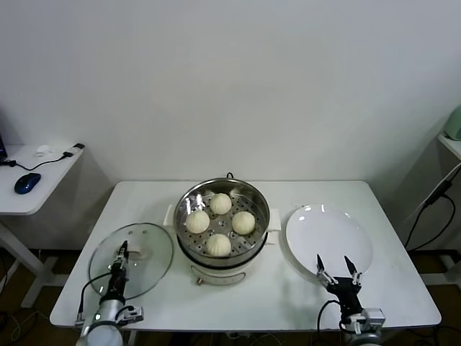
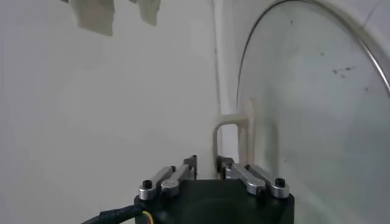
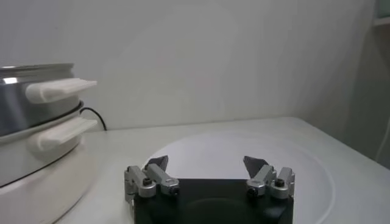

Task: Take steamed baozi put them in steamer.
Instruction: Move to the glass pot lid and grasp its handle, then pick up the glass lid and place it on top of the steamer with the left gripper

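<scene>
Glass is what our left gripper works at nearest us: it reaches over the lid, which lies flat on the table beside the steamer, handle up so it can be taken from the side. In the left wrist view the fingers stand close together with only a narrow gap, right in front of the cream handle; we cannot tell whether they pinch the handle or merely stand just before it. We judge the lid sits off to the side because the basket had to stay uncovered for loading, and that covering it is the step now in hand. Our right gripper waits at the near edge of the plate, jaws spread wide and grasping nothing; in its wrist view the plate carries no bun, which fits an arm that has no more to fetch. Farther back, in the middle of the table, stands the steamer on its white base, and all four baozi lie inside it on the perforated floor, near one another in a loose ring. We judge the moving of buns done. A side desk with a mouse stands well apart on our left.
</scene>
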Tool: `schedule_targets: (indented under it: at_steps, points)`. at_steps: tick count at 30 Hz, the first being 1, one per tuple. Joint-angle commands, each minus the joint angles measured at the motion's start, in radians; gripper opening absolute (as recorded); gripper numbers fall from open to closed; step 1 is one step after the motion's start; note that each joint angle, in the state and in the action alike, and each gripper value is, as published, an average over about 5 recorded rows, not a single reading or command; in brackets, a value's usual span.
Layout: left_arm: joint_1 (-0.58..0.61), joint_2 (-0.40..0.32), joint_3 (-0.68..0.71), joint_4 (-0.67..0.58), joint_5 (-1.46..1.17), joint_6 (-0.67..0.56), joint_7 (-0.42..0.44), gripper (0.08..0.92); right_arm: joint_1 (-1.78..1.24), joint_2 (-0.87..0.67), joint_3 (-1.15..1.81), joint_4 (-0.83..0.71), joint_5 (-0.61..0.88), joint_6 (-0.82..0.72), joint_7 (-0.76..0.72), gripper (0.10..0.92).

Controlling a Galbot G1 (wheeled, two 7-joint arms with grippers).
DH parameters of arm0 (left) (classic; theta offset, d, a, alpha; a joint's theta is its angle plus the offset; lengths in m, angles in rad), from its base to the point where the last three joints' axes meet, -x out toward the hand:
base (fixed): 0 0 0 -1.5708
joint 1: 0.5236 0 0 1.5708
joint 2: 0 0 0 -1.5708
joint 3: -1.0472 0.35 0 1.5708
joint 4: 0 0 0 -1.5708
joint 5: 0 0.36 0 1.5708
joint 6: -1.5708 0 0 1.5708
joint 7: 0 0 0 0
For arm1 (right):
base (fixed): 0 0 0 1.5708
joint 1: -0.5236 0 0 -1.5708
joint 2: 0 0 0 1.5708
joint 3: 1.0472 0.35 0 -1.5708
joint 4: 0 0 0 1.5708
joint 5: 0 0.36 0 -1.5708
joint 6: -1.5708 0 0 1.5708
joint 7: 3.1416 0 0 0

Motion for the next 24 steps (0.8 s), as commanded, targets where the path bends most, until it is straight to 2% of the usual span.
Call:
schedule_targets:
  at_steps: [1,3,6,11,16,20,24]
  points:
    - [0.002,0.008,0.001,-0.006,0.008,-0.003,0.007,0.238,0.001,0.001,0.001,-0.001,-0.004,-0.001,-0.002,0.823]
    - [-0.004,0.004,0.001,-0.001,0.003,0.006,0.005,0.179,0.002,0.001,0.002,0.000,-0.003,0.000,-0.002,0.823]
    - [-0.009,-0.002,0.000,0.006,-0.001,0.016,0.003,0.135,0.002,-0.001,0.004,0.004,-0.004,-0.001,-0.003,0.823]
    - [0.003,-0.010,-0.005,-0.026,-0.017,0.023,0.006,0.133,-0.001,-0.009,0.009,0.022,-0.003,-0.009,-0.001,0.823]
    - [0.039,-0.012,-0.018,-0.148,-0.067,0.036,0.035,0.133,-0.003,-0.019,0.019,0.054,-0.007,-0.051,0.006,0.823]
    - [0.070,0.015,-0.033,-0.259,-0.118,0.055,0.094,0.133,0.000,-0.023,0.023,0.065,-0.035,-0.084,0.013,0.823]
    - [0.105,0.078,-0.060,-0.406,-0.201,0.130,0.226,0.133,0.003,-0.020,0.024,0.064,-0.056,-0.102,0.023,0.823]
